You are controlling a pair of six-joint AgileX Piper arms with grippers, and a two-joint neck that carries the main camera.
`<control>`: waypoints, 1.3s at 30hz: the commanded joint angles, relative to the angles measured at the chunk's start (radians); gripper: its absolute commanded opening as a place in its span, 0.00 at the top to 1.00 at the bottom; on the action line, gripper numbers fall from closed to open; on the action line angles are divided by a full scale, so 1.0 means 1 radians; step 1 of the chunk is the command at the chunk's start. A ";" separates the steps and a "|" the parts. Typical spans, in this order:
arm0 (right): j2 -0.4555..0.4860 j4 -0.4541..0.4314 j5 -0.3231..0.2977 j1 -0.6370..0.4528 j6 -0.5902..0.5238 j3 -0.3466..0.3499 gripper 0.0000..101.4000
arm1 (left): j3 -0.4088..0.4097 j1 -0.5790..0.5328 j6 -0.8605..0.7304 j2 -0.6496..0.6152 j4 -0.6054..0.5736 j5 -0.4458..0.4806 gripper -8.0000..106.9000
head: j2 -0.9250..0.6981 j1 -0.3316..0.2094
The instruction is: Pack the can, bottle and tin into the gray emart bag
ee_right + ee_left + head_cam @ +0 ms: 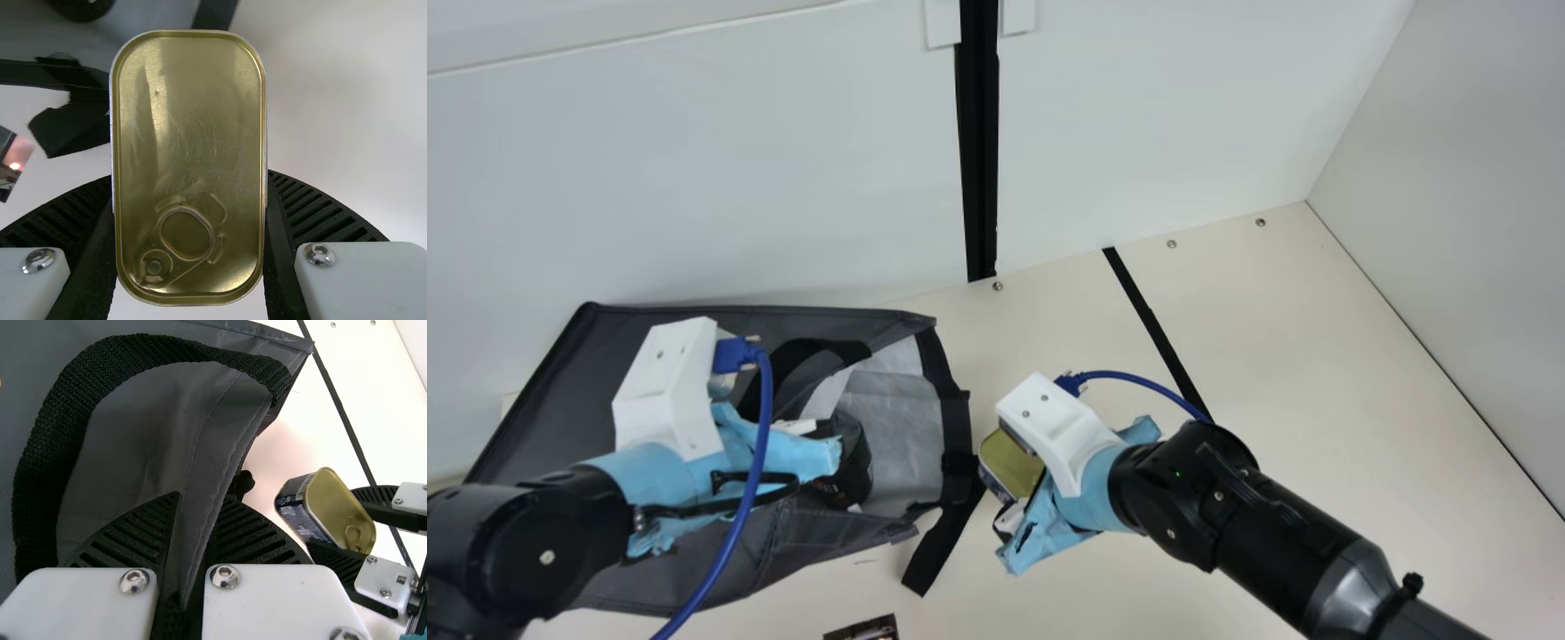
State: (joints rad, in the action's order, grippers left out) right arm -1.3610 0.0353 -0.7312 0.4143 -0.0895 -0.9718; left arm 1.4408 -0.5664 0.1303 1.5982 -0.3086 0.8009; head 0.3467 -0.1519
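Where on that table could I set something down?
Widest: the table between the black strip and right-hand wall. Smaller: between strip and gray bag, behind the tin. Crowded: the bag's mouth, with the left gripper at its edge and the right gripper close by.

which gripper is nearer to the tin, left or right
Right. The right gripper holds the tin by its sides, while the left gripper is farther off, clamped on the gray bag's edge.
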 commanded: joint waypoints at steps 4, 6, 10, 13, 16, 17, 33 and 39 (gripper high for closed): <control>-0.013 0.062 0.019 0.004 -0.079 -0.009 1.00 | 0.000 0.000 0.000 0.000 0.000 0.000 0.84 | 0.002 -0.023; -0.019 0.082 0.027 0.005 -0.107 -0.012 1.00 | 0.000 0.000 0.000 0.000 0.000 0.000 0.84 | 0.002 -0.023; -0.034 0.123 0.041 0.003 -0.161 -0.018 1.00 | 0.000 0.000 0.000 0.000 0.000 0.000 0.84 | 0.002 -0.023; -0.047 0.157 0.051 -0.001 -0.206 -0.025 1.00 | 0.000 0.000 0.000 0.000 0.000 0.000 0.84 | 0.002 -0.023; -0.063 0.195 0.062 -0.007 -0.253 -0.033 1.00 | 0.000 0.000 0.000 0.000 0.000 0.000 0.84 | 0.002 -0.023; -0.068 0.207 0.065 -0.009 -0.269 -0.037 1.00 | 0.000 0.000 0.000 0.000 0.000 0.000 0.84 | 0.002 -0.023; -0.178 0.417 0.113 -0.047 -0.547 -0.103 1.00 | 0.000 0.000 0.000 0.000 0.000 0.000 0.84 | 0.002 -0.023; -0.224 0.485 0.130 -0.060 -0.652 -0.128 1.00 | 0.000 0.000 0.000 0.000 0.000 0.000 0.84 | 0.002 -0.023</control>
State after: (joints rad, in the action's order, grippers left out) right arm -1.5792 0.5060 -0.5998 0.3563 -0.7100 -1.0978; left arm 1.4408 -0.5664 0.1303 1.5982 -0.3086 0.8009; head 0.3467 -0.1519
